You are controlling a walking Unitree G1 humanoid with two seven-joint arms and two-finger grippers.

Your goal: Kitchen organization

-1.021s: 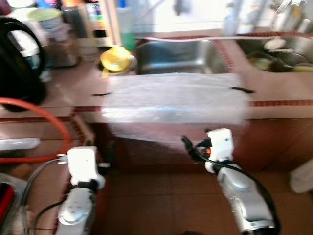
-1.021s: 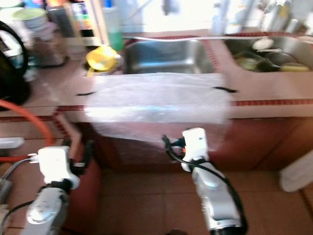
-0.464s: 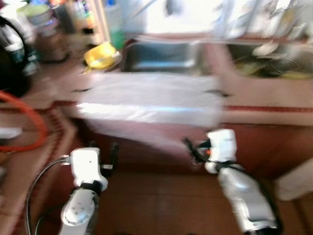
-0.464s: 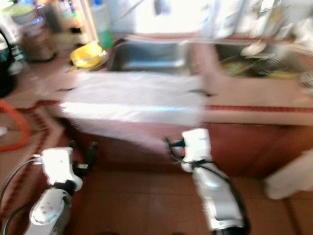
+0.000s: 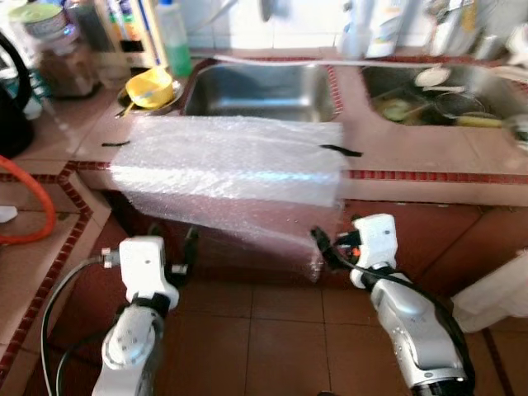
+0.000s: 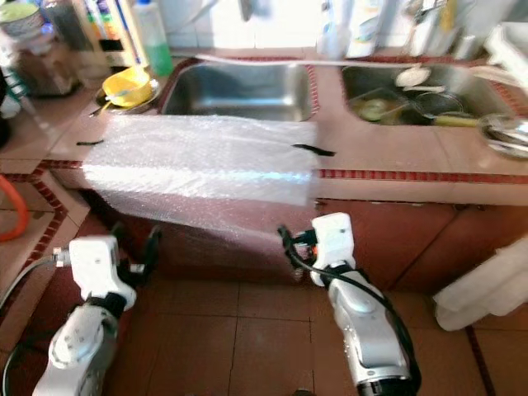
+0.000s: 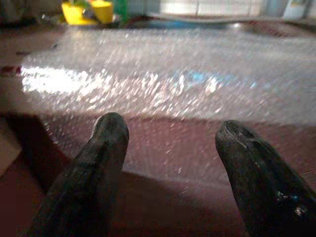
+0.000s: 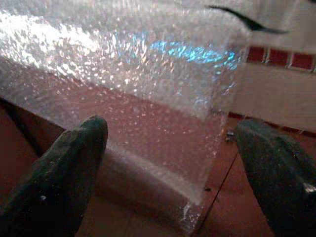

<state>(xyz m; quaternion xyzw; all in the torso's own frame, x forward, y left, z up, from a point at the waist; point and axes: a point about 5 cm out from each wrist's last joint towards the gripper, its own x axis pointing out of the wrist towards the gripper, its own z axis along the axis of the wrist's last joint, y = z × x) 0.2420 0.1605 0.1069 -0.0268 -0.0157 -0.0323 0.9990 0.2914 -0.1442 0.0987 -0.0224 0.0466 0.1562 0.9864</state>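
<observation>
A sheet of bubble wrap (image 5: 231,161) lies over the tiled counter (image 5: 412,161) in front of the steel sink (image 5: 260,87). It hangs down over the counter's front edge, and strips of black tape (image 5: 340,151) hold it at both ends. My left gripper (image 6: 136,243) is low, in front of the hanging wrap's left part, and is open and empty, with wrap beyond its fingertips (image 7: 106,143). My right gripper (image 5: 323,247) is open too, close to the wrap's lower right corner (image 8: 197,197), holding nothing.
A yellow bowl (image 5: 148,85) and a green bottle (image 5: 173,37) stand left of the sink. A second basin (image 5: 437,87) on the right holds dishes. A black kettle (image 5: 12,107) and an orange hose (image 5: 33,206) are at far left, and a white bag (image 5: 495,289) is on the floor at right.
The camera has swung to the right and the picture has sharpened, so the counter sits further left in view. Both grippers stay low before the wrap, still open.
</observation>
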